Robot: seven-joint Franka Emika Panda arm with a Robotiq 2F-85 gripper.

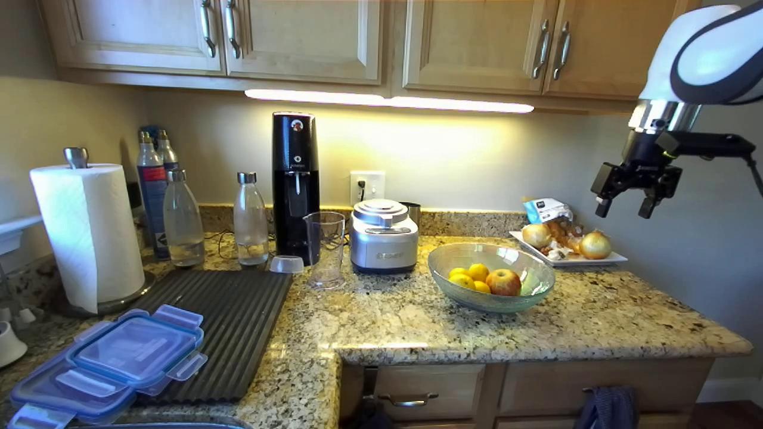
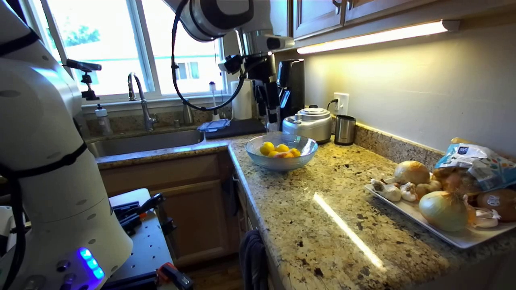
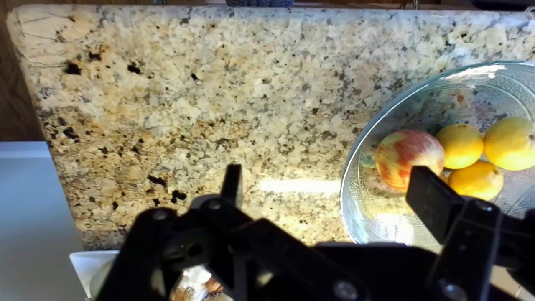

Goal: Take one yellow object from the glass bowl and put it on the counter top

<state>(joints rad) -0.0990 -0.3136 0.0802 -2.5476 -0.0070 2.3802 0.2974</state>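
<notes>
The clear glass bowl (image 1: 506, 305) stands on the speckled granite counter top (image 1: 632, 322) and shows in both exterior views (image 2: 282, 163). It holds several small yellow fruits (image 1: 478, 272), (image 2: 267, 148) and a larger red-yellow apple (image 1: 504, 283). In the wrist view the bowl (image 3: 354, 156) is at the right, with the apple (image 3: 407, 152) left of the yellow fruits (image 3: 459, 146). My gripper (image 1: 624, 208) is open and empty, high above the counter. In the wrist view its fingers (image 3: 327, 175) are wide apart; one overlaps the bowl and partly covers the apple. Bare counter top (image 3: 209, 96) shows between and beyond them.
A white plate (image 1: 617, 259) of onions and garlic stands on the counter, also in an exterior view (image 2: 455, 242). A silver food processor (image 1: 384, 247), a clear pitcher (image 1: 326, 256) and a black soda machine (image 1: 295, 179) stand beyond the bowl. Cabinets (image 1: 477, 47) hang above.
</notes>
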